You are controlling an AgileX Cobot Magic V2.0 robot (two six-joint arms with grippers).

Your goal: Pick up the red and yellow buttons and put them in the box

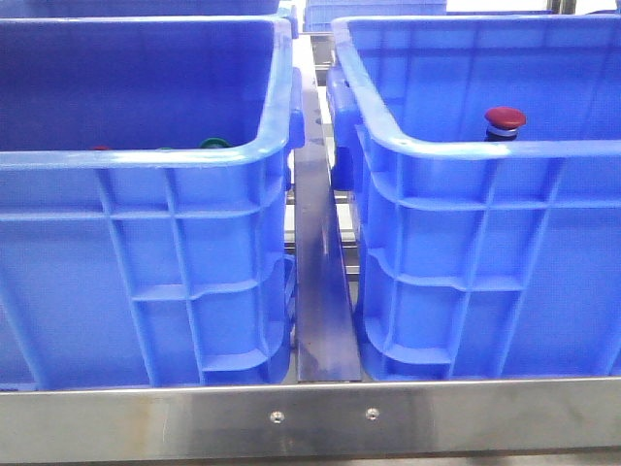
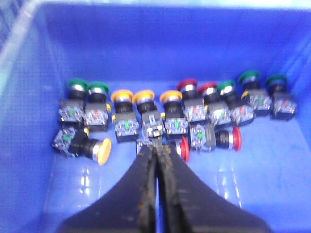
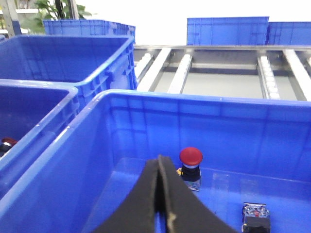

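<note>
R box (image 1: 485, 194) holds red button (image 1: 505, 119); L crate (image 1: 146, 243) many buttons.

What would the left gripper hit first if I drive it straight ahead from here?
Likely the clear contact block of a yellow button right at the tips of the shut left gripper, in the row on the crate floor; depth is blurred.

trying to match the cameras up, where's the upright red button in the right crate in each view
Front view: the red button peeks over the near rim of the right crate.
Left wrist view: not in it; this view looks into the other crate.
Right wrist view: it stands upright on the crate floor, just beyond the pincer.
Shared landmark: the right crate's rolled rim.
</note>
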